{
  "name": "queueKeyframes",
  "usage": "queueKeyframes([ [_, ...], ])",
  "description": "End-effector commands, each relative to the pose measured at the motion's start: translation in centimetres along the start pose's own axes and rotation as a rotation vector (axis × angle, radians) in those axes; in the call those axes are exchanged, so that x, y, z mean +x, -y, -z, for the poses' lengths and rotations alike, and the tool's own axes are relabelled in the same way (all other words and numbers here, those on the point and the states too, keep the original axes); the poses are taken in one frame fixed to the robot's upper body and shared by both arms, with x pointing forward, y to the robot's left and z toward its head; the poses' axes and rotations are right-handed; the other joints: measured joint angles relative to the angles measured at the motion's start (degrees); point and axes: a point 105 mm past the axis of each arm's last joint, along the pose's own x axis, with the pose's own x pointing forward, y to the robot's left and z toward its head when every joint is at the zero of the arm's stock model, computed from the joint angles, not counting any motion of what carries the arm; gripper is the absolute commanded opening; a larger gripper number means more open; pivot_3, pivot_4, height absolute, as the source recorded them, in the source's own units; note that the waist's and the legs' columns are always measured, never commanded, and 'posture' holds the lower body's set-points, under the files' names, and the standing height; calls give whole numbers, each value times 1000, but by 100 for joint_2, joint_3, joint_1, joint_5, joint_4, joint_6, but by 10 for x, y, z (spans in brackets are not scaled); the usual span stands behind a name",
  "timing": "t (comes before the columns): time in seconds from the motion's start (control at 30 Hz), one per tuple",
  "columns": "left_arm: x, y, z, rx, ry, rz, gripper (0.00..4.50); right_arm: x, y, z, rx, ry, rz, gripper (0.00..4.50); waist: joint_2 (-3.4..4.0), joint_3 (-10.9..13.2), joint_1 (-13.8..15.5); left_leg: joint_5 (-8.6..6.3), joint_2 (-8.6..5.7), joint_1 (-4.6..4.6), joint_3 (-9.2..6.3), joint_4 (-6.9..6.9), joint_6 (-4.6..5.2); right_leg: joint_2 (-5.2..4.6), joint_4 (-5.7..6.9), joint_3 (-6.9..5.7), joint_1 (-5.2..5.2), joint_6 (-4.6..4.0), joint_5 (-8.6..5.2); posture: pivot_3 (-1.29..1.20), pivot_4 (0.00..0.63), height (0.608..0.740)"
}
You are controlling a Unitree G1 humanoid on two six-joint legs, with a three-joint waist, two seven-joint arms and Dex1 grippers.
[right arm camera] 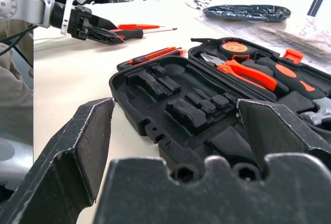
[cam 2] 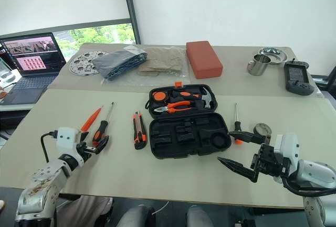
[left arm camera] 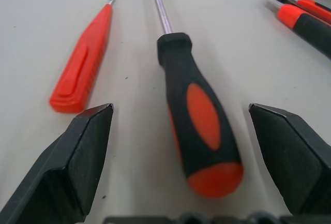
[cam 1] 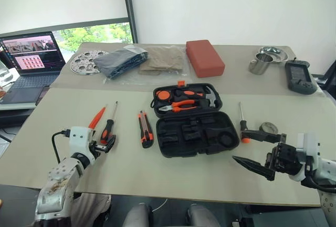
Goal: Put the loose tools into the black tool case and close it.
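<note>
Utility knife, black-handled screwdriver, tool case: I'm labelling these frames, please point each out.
Utility knife (cam 1: pixel 145 129), left eye view, middle of its body.
Black-handled screwdriver (left arm camera: pixel 199 125), left wrist view, orange inset of its handle.
Tool case (cam 1: pixel 196 134), left eye view, slotted front half.

Along the far side of my table I see a red block in the middle, with a folded tan cloth just left of it and a dark bag beside that. A round perforated metal disc lies further left. At far left an open laptop shows a lit screen. At far right stand a steel cup, a steel bowl behind it, and a dark grey handheld device.
</note>
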Motion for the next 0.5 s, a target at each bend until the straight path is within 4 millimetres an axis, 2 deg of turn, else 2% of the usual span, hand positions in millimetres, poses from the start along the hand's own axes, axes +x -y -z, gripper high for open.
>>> queueKeyframes([
  [0.03, 1, -1, -5, 2, 17, -5, 3771, 2, 1, -14, -30, 39, 0, 4500, -1, 0, -1, 0, 1, 0, 0, 0, 0, 2, 0, -1, 0, 0, 0, 0, 150, 727],
  [0.2, 0, -3, -1, -9, 12, -18, 2052, 1, 0, -14, -17, 50, -10, 4500, -1, 0, 17, 0, 0, 0, -2, 1, 0, 1, 0, -1, 0, 0, 0, 0, 150, 727],
  [0.23, 0, -4, -2, -12, 19, -17, 1561, 1, 0, -14, -15, 53, -10, 4500, 0, 0, 20, 0, 0, 0, -1, 1, 0, 0, 0, -1, 1, 0, 0, 0, 150, 727],
  [0.3, -1, -3, -5, -17, 35, -14, 997, 1, 0, -14, -13, 56, -11, 4500, 0, -1, 25, 0, -1, 0, -1, 1, 0, 0, 0, -1, 1, 0, 0, 0, 150, 727],
  [0.5, -8, 13, -51, 20, 206, 189, 965, -10, 1, -12, 4, 49, 12, 4500, 0, -1, 32, 0, 0, -2, -1, 1, 0, 0, 0, -3, 0, 0, 0, 0, 150, 727],
])
